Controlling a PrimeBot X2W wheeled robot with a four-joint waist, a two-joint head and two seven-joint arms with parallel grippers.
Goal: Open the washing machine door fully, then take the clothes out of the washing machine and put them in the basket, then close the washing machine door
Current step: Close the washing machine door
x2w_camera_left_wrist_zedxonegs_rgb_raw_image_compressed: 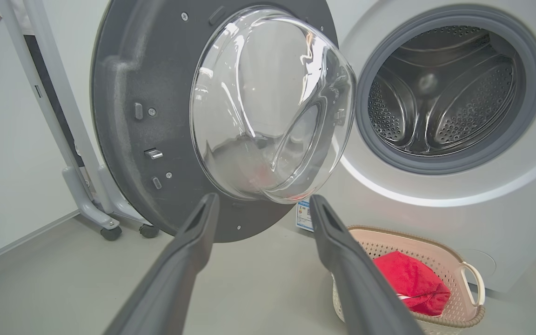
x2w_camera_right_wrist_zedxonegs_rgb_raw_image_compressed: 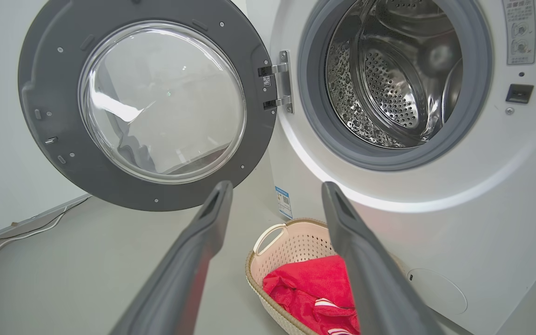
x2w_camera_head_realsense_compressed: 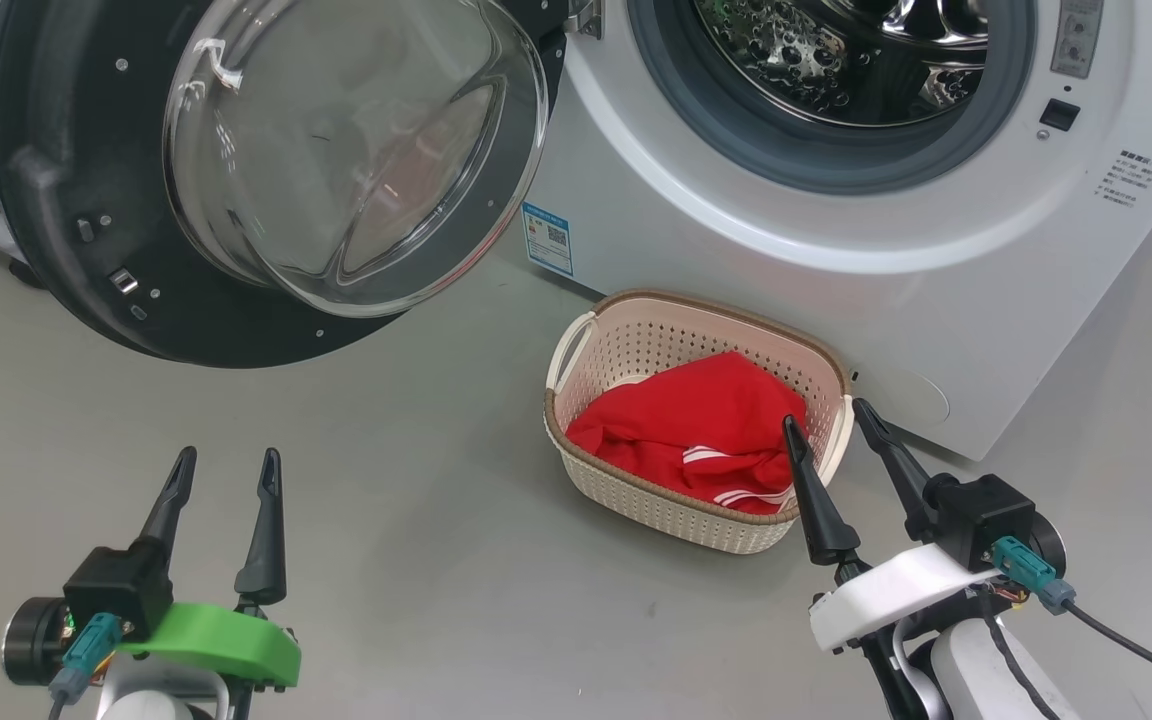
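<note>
The washing machine door (x2w_camera_head_realsense_compressed: 56, 180), round, with a dull black rim and a bulging bowl of clear glass, stands swung open at the left of the white washing machine (x2w_camera_head_realsense_compressed: 836, 290). Its dimpled steel drum (x2w_camera_head_realsense_compressed: 816, 50) shines behind a grey rubber ring (x2w_camera_head_realsense_compressed: 656, 90). On the smooth grey floor (x2w_camera_head_realsense_compressed: 386, 520), just before the machine, sits the cream perforated basket (x2w_camera_head_realsense_compressed: 636, 335) with a brown woven-look rim. The red clothes (x2w_camera_head_realsense_compressed: 686, 420), one with white stripes, lie inside it. The left gripper (x2w_camera_head_realsense_compressed: 228, 455) and the right gripper (x2w_camera_head_realsense_compressed: 825, 412) both have their fingers spread and hold nothing.
</note>
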